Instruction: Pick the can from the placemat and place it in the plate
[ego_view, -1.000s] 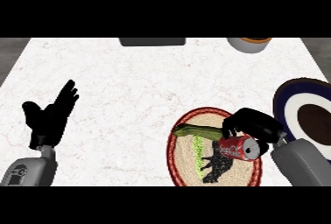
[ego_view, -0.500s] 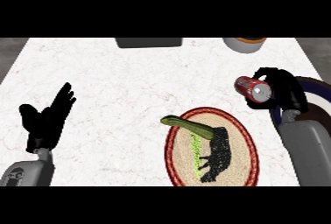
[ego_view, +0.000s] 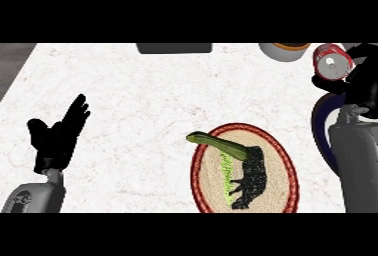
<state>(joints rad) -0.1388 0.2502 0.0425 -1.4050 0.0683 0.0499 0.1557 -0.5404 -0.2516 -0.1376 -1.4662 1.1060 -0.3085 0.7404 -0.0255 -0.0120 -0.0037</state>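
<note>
While the black right hand (ego_view: 353, 75) curls round the red metal can (ego_view: 331, 61), that can sits lifted above the dark-rimmed plate (ego_view: 320, 125), well off the oval woven placemat (ego_view: 277, 165). Light, rigid and probably slick, it suits a grasp around its cylindrical side. A green cucumber (ego_view: 218, 143) lies on the mat. Open-fingered, the left hand (ego_view: 55, 137) rests.

Two grey, rounded forearms are seen, each ended by a matte black hand: the left hand (ego_view: 55, 137) at eight o'clock, the right hand (ego_view: 363, 75) at two o'clock.
</note>
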